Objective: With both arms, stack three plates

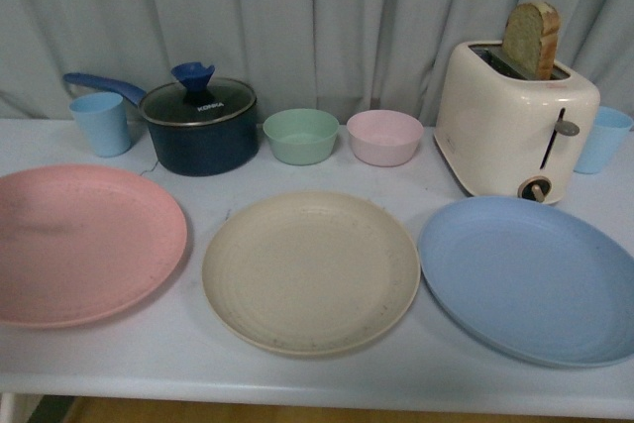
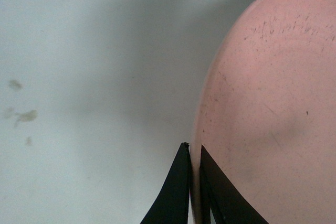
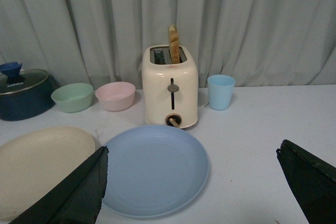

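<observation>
neither arm shows in the front view. the pink plate [image 1: 89, 245] runs off that frame's left edge and the blue plate [image 1: 530, 279] off its right. the beige plate [image 1: 312, 269] lies whole between them, all three flat, side by side on the white table [image 1: 297, 383]. the far blue cup [image 1: 604, 141] is half hidden behind the toaster [image 1: 515, 121]. the left gripper [image 2: 193, 148] sits low at the pink plate's edge, dark fingers [image 2: 176, 192] nearly together, rim pinched between them. the right gripper [image 3: 191, 153] hovers over the table facing the blue plate, fingers spread wide, holding nothing.
</observation>
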You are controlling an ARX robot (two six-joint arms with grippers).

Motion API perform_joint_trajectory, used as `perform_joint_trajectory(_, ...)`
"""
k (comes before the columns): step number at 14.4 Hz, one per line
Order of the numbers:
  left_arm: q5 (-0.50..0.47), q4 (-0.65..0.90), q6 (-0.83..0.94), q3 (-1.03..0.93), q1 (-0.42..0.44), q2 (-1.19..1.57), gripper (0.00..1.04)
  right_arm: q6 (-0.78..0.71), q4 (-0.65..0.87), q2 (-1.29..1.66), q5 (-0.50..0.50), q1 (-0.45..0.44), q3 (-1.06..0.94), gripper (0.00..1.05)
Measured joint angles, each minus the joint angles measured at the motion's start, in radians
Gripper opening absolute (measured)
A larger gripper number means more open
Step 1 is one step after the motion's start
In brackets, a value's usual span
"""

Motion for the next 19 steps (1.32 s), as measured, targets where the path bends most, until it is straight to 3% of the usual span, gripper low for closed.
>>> perform_joint_trajectory(4,-0.06,-0.026,-0.011,-0.091,-0.095,-0.254,0.03,0.0,0.0,0.0,0.0,0.0,0.0,0.98)
perform_joint_trajectory(7,-0.084,-0.041,-0.083,-0.135,-0.32,-0.416,0.03,0.0,0.0,0.0,0.0,0.0,0.0,0.98)
perform_joint_trajectory(12,-0.148,0.002,-0.221,-0.14,-0.545,-0.322,0.03,0.0,0.0,0.0,0.0,0.0,0.0,0.98)
perform_joint_trajectory(19,-0.179,0.003,-0.356,-0.037,-0.592,-0.102,0.03,0.0,0.0,0.0,0.0,0.0,0.0,0.98)
